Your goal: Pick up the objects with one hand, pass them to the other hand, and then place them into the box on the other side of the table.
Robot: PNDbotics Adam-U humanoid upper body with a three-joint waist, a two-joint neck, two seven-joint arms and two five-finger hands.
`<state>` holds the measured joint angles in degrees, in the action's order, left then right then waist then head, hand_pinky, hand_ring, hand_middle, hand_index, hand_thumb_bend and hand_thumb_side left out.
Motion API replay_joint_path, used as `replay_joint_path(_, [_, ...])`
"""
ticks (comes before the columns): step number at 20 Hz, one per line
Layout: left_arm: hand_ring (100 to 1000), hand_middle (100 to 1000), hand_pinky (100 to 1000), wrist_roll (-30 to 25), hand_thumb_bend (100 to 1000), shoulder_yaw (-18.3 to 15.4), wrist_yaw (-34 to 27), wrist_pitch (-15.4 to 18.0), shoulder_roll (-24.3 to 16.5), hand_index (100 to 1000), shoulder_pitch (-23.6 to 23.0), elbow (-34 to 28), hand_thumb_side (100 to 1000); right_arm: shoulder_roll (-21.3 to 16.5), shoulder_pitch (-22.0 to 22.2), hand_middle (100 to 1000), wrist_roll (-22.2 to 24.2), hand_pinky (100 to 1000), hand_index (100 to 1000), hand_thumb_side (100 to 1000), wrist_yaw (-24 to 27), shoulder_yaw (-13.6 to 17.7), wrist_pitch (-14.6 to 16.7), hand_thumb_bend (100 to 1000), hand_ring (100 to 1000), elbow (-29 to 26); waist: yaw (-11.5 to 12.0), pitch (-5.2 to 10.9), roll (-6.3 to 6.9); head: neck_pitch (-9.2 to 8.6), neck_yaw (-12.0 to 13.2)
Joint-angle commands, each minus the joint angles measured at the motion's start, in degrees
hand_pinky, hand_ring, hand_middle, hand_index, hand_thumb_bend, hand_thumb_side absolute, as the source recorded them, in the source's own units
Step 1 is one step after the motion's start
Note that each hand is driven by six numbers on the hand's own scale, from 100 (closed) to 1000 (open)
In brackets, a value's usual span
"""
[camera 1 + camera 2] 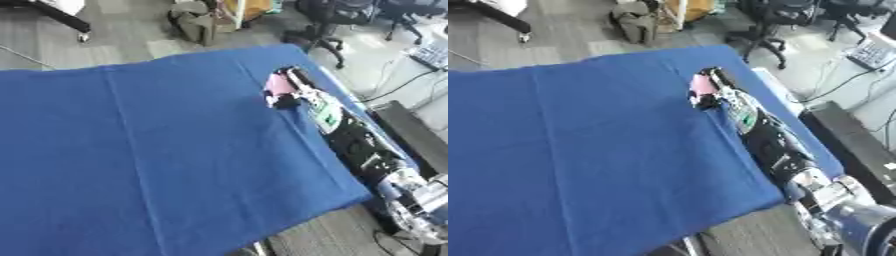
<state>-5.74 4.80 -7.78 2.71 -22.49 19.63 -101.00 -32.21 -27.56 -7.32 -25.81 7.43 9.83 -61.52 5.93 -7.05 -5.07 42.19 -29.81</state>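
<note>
Right arm reaches in from the lower right corner and runs along the right edge of the tabletop (pixel 157 150), which is covered in blue cloth. Right hand (pixel 293 90) sits near the far right corner, over the cloth. A pink object (pixel 279 84) shows at the hand, touching it on the side toward the middle of the tabletop. Fingers look curled around the pink object, so the hand appears to be gripping it, though the finger shapes are hard to separate. What the pink object is cannot be made out.

Left hand is not visible in either view. No box is visible either.

Judgement: this looks like the pick-up step, with the object in the right hand and the hand-over not yet made. The next move calls for lifting the object clear of the cloth, carrying it toward the middle of the tabletop, and bringing the left hand in to receive it.
</note>
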Motion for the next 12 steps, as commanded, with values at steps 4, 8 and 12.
replay_joint_path(4, [738,623,721,0.94,815,-0.84,-1.13,-1.15,0.81,727,-1.08,2.77,724,8.22,2.9,402,0.8,451,482,100,2.96,-5.54,2.74,100,474,-23.77,-2.75,3.41,0.89,1.82,8.23])
replay_joint_path(8, [738,624,721,-0.01,820,0.18,-2.1,-1.79,1.75,729,-0.14,5.25,735,15.89,5.07,410,4.93,448,494,100,4.94,-11.22,4.56,100,471,-38.93,-3.46,4.07,1.43,1.92,14.74])
replay_joint_path(12, [739,623,720,-1.49,825,1.49,-3.44,-2.27,1.69,729,1.37,7.41,742,20.77,5.38,421,7.72,445,508,100,5.57,-15.7,6.35,100,471,-48.43,-3.29,4.07,1.72,1.93,18.34])
